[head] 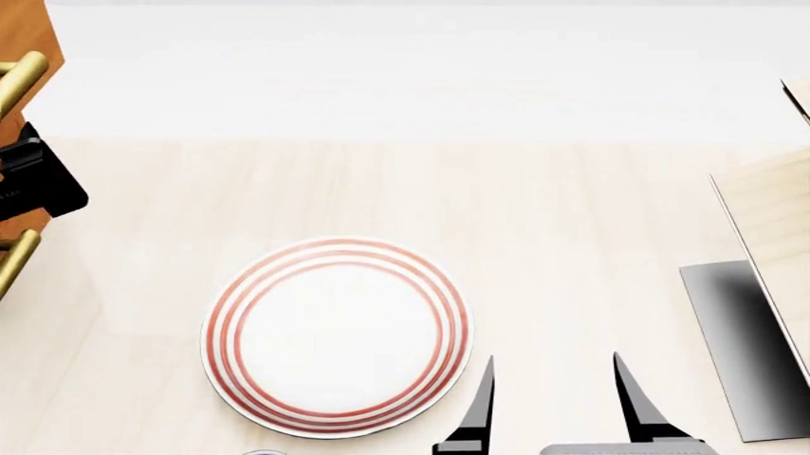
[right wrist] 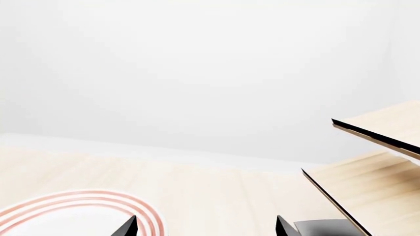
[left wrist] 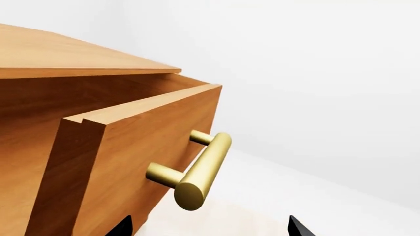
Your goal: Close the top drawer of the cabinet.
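Note:
The cabinet (left wrist: 59,54) is orange-brown wood. Its top drawer (left wrist: 151,142) stands pulled out from under the cabinet top, with a brass bar handle (left wrist: 204,169) on its front. My left gripper (left wrist: 211,228) is open and empty; its two black tips show just short of the handle, not touching it. In the head view the cabinet (head: 28,38) is at the far left edge, with the upper brass handle (head: 19,81) and the left arm's black end (head: 32,185) just below it. My right gripper (head: 557,408) is open and empty above the table, right of the plate.
A white plate with red rings (head: 336,336) lies on the pale table (head: 418,190); it also shows in the right wrist view (right wrist: 66,216). A pale light-wood rack (head: 772,237) on a black base (head: 741,351) stands at the right. A lower brass handle (head: 15,261) shows at the left edge.

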Tool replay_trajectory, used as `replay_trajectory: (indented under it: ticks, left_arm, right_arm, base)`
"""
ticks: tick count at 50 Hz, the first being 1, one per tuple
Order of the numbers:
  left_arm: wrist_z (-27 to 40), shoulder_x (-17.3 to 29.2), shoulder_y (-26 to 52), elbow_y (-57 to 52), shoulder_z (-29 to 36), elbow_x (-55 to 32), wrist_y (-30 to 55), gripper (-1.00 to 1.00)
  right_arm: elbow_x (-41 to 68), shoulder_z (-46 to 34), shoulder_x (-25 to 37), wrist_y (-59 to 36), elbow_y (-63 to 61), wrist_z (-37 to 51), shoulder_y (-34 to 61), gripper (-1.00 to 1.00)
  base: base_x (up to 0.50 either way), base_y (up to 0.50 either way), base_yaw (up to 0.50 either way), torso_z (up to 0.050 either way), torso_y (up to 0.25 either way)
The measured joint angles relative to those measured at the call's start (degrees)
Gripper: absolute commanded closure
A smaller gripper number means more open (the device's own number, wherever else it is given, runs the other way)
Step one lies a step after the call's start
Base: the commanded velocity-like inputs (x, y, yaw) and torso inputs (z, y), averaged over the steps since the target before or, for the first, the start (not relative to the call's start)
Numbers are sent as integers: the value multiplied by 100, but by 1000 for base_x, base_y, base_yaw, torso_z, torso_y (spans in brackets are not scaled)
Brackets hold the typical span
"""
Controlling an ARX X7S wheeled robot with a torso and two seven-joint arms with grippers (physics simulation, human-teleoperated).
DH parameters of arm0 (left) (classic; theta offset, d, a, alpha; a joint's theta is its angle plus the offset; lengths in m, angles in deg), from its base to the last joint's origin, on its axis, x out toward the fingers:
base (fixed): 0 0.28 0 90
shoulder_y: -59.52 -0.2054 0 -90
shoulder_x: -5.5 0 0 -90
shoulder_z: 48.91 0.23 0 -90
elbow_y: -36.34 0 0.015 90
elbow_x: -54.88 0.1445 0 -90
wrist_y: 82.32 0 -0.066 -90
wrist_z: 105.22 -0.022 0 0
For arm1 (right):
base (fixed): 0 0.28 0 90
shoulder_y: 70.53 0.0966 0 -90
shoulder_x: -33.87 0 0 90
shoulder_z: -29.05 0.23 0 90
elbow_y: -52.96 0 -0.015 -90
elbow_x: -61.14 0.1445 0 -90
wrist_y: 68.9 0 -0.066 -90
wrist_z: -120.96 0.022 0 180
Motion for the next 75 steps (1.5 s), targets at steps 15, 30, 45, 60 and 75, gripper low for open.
replay_trajectory:
  ticks: [15,30,45,60,75]
  left_arm:
    - [80,57,126,128,-133,-156,31,-100]
    - [127,127,194,170,-205,-315,70,-100]
    - [170,209,263,257,-290,-439,61,-100]
    - [247,246,343,426,-437,-511,-55,-100]
    - [336,270,416,596,-673,-636,-97,-100]
  right_arm:
    - [33,-49,41,29,25,32,2,-100]
    - [67,-90,78,29,20,64,12,-100]
    - [106,-126,108,74,65,91,14,-100]
    - [136,-163,140,95,76,124,18,-100]
    - [163,-198,174,109,87,155,28,-100]
  base:
    - [0,0,0,0,0]
    - [0,0,0,0,0]
    - [0,0,0,0,0]
    - [0,0,0,0,0]
    - [0,0,0,0,0]
